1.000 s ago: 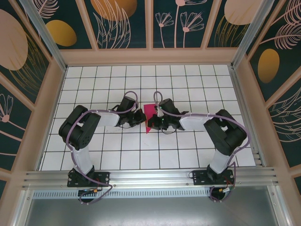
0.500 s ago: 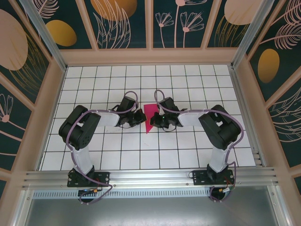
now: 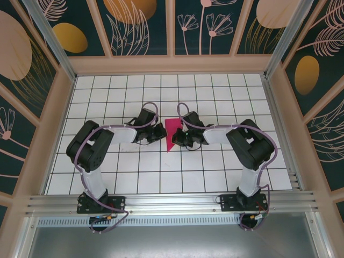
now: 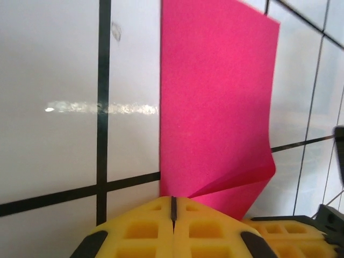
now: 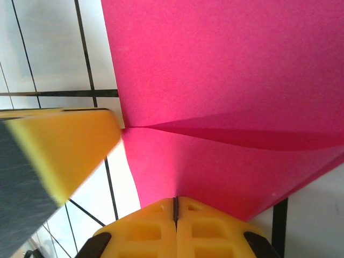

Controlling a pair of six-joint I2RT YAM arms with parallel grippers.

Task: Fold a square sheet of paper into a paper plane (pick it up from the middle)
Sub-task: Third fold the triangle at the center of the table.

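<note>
1. Left arm (image 3: pixel 91 153): it rises from its base at the near left edge and reaches inward over the white tiled table (image 3: pixel 215 166) toward the centre.
2. Left gripper (image 3: pixel 159 132): it sits low over the table centre, pointing right. In the left wrist view its yellow fingertip pads (image 4: pixel 156 214) are pressed together, with just a thin seam between them. The near edge of the pink sheet of paper (image 4: pixel 215 107) runs beneath the pads, so the gripper is not clamped on the sheet.
3. Pink sheet of paper: it is at the middle of the table, between the two grippers and touching both.
   - From above it reads as a narrow shape, broad at the far end and tapering to a point at the near end.
   - It is folded. The left wrist view shows two layers parting close to the pads, and the right wrist view shows a raised crease running across the sheet.
   - It cannot be determined whether the lower edge rests on the tiles.
4. Right gripper (image 3: pixel 177 139): it is just right of the sheet, pointing left. In the right wrist view its yellow pads (image 5: pixel 196 215) are closed to a thin seam, with the sheet pinched between them. A yellow finger of the left gripper enters that view from the left, its tip meeting the sheet edge at the crease.
5. Right arm (image 3: pixel 252 153): it rises from its base at the near right edge and bends inward to the centre.
</note>
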